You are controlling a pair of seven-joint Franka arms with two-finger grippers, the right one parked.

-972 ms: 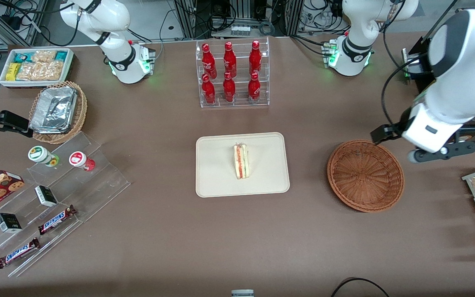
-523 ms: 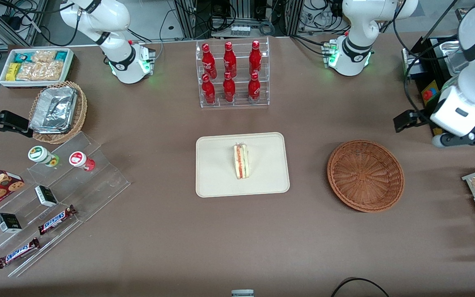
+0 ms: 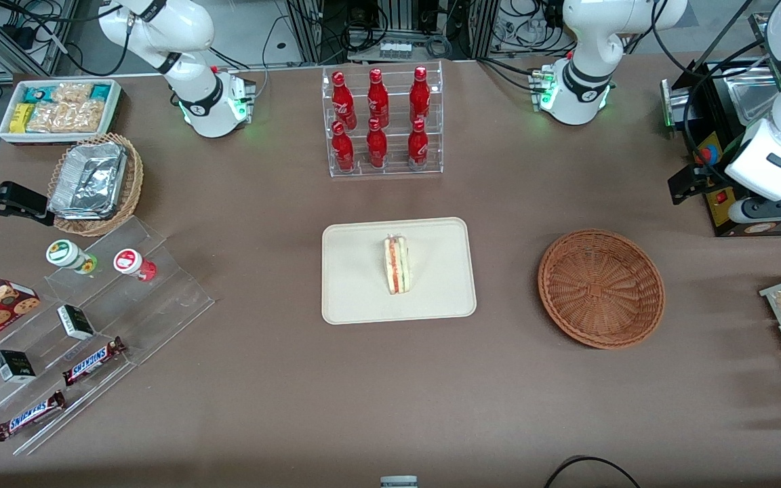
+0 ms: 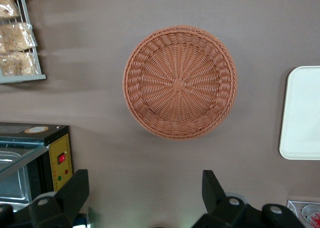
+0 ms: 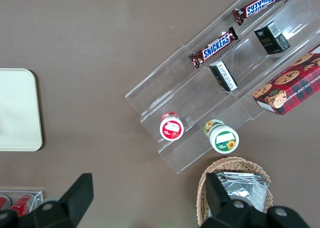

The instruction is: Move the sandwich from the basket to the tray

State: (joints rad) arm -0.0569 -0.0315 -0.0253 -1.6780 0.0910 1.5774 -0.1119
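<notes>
front view: sandwich on tray, well apart from spread fingers.

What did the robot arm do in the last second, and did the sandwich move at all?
The working arm pulled away from the basket, toward its own end of the table and farther from the front camera. Its gripper now hangs above bare table beside the basket, jaws open and holding nothing. It grabbed or released nothing. The sandwich stayed put on the tray, and the basket stayed empty in the same spot.
</notes>
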